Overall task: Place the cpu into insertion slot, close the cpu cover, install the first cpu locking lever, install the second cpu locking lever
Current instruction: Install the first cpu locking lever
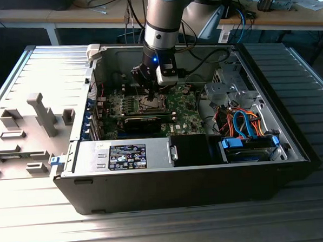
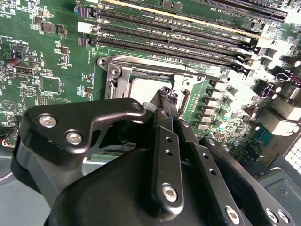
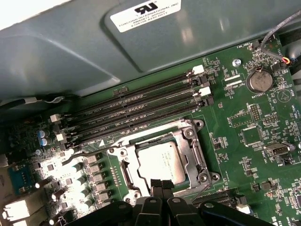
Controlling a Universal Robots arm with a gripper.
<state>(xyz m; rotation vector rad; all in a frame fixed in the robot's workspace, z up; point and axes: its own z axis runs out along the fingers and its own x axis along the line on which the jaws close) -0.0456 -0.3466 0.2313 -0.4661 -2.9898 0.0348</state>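
The cpu (image 3: pixel 159 162) lies in the insertion slot (image 3: pixel 123 175), its silver face showing through the cut-out of the cpu cover (image 3: pixel 188 147), which lies flat over it. In the second wrist view the cpu (image 2: pixel 140 87) and the cover (image 2: pixel 116 75) sit just beyond the fingertips. My gripper (image 3: pixel 161 184) is shut, fingers pressed together, with the tips at the socket's edge. A thin metal locking lever (image 2: pixel 186 100) runs right beside the gripper (image 2: pixel 165 92). In the exterior view the gripper (image 1: pixel 151 93) hangs straight down over the slot (image 1: pixel 150 104) inside the open computer case.
Long black memory slots (image 3: pixel 136 110) run beside the socket. A black card (image 1: pixel 142 122), a grey power-supply box (image 1: pixel 125 155), the drive cage (image 1: pixel 230 87) and orange and blue cables (image 1: pixel 240 122) crowd the case. Grey fixture blocks (image 1: pixel 42 113) stand on the table at the exterior view's left.
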